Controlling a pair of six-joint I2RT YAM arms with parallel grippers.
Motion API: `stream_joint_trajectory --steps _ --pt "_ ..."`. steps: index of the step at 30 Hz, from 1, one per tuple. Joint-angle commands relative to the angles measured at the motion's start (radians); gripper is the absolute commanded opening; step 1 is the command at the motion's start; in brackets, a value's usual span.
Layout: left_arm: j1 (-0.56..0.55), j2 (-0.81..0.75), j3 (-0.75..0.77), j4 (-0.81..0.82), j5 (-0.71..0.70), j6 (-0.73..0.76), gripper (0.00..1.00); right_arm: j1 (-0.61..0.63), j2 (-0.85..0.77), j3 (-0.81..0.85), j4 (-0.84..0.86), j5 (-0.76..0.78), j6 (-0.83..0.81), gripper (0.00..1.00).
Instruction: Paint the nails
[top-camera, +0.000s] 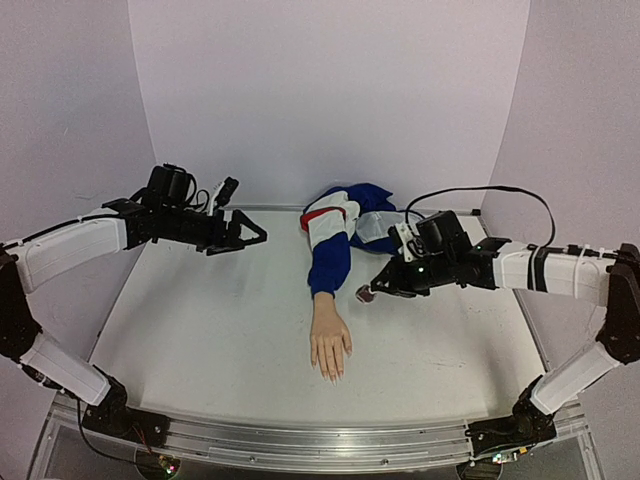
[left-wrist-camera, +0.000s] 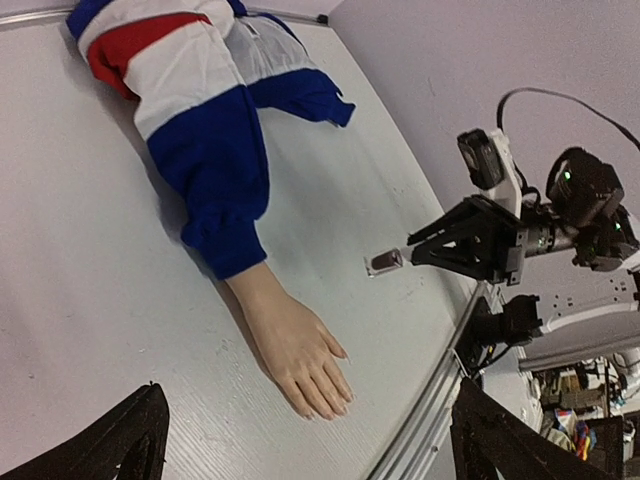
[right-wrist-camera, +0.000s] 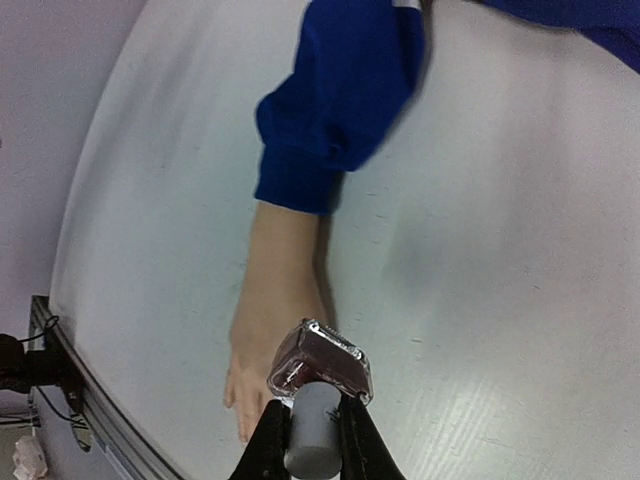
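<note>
**Polish Bottle Held Ready by the Fake Hand**

A white table sits inside pale purple walls. A fake hand lies flat in the middle, with its fingers pointing at the near edge. That way the nails face up and are easy to reach. They look pale and bare. A blue sleeve covers the arm. It belongs to a blue, white and red jacket bunched at the back.

The right claw is squeezed tight on the pale cap of a small dark red bottle. It holds the bottle in the air near the cuff. I think it grips the cap because the brush is likely under it. The bottle looks closed, so painting cannot begin yet.

The left claw hangs high over the left side, its fingers spread wide with nothing between them. It probably waits to hold the bottle while the cap twists off.
</note>
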Motion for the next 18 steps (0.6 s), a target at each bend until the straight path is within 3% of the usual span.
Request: stream_joint_trajectory --steps 1,7,18 --pt "-0.054 0.008 0.035 0.073 0.163 0.039 0.99 0.035 0.092 0.129 0.142 -0.231 -0.002 0.0" --pt "-0.129 -0.003 0.017 0.084 0.329 0.16 0.98 0.122 0.228 0.315 0.138 -0.379 -0.018 0.0" --pt "-0.24 -0.092 -0.099 0.084 0.156 0.46 0.77 0.193 0.326 0.474 0.107 -0.44 0.001 0.0"
